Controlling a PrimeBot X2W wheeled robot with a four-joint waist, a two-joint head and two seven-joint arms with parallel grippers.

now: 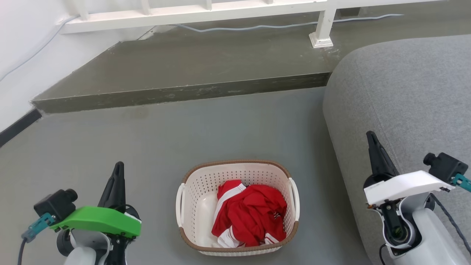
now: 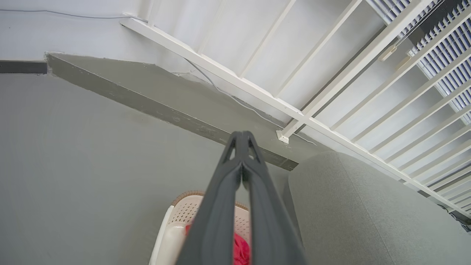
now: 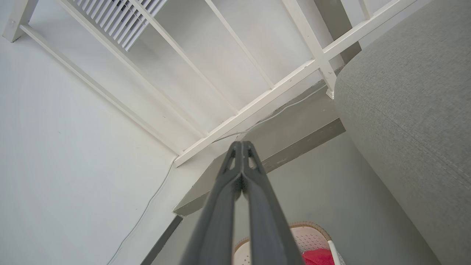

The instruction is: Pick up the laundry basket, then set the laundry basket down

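Observation:
The laundry basket (image 1: 198,187), a cream perforated tub with a brown woven-look rim and white side handles, stands on the grey floor between my arms, holding red and white clothes (image 1: 250,215). My left gripper (image 1: 118,167) points up at the lower left, well left of the basket, shut and empty. My right gripper (image 1: 370,137) rises at the lower right in front of the sofa, also shut and empty. The basket (image 2: 182,213) peeks out behind my left gripper (image 2: 241,137) in the left wrist view. Low in the right wrist view, the basket (image 3: 311,235) lies behind my right gripper (image 3: 241,146).
A grey sofa (image 1: 408,99) fills the right side, close to the right arm. A raised concrete step (image 1: 191,70) crosses the floor beyond the basket, with a white railing (image 1: 191,14) and a cable on it. A white wall stands at the left.

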